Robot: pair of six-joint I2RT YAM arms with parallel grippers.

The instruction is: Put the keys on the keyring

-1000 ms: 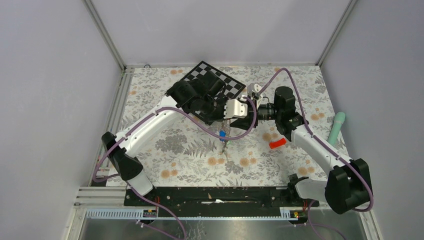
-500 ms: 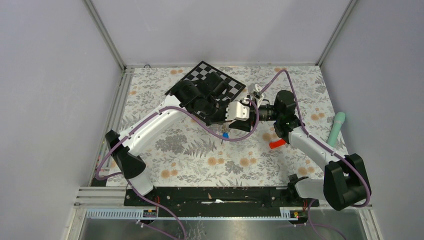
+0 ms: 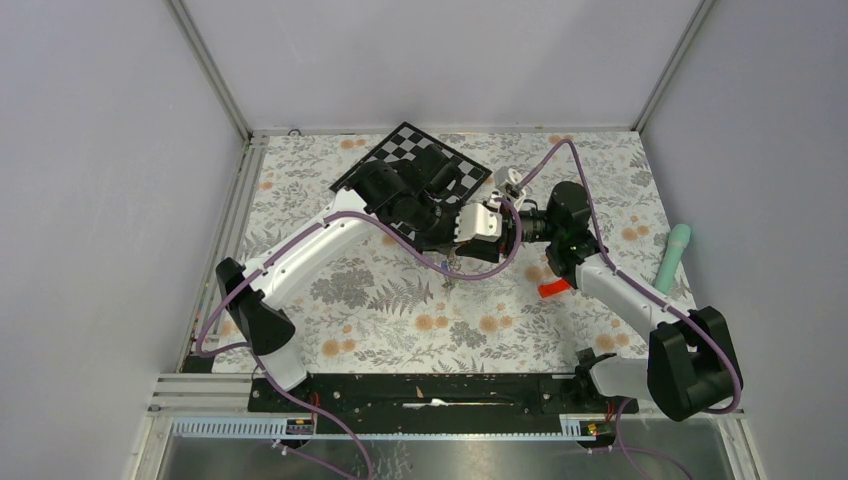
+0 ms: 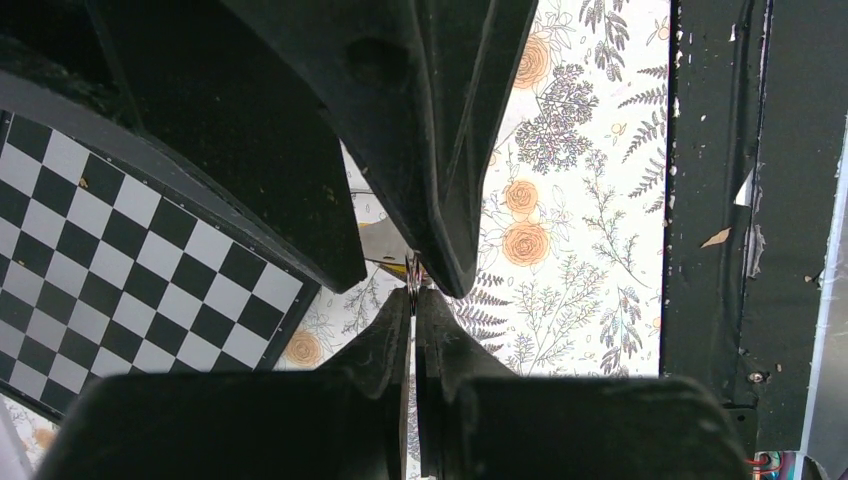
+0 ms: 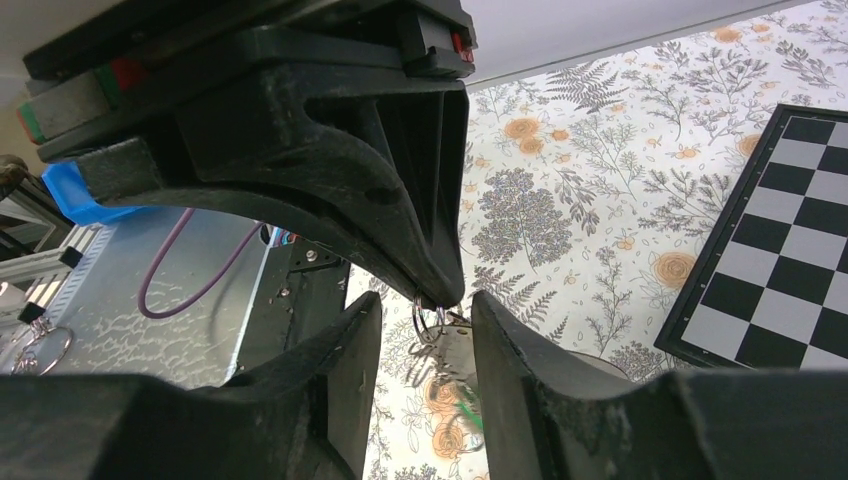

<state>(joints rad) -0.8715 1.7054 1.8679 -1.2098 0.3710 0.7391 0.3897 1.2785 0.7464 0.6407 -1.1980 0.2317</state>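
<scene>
Currently the left tool (image 4: 412,300) is clamped on the thin wire keyring (image 4: 411,272), holding it above the floral worktop (image 4: 580,200), with the keys (image 5: 447,372) dangling blurred beneath. The right tool (image 5: 423,318) straddles the ring, fingers apart. An off-centre squeeze could twist the ring out of that narrow pinch and drop everything.

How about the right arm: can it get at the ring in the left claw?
Probably yes: the open right claw has a finger on each side of the ring; nothing lies between.
</scene>
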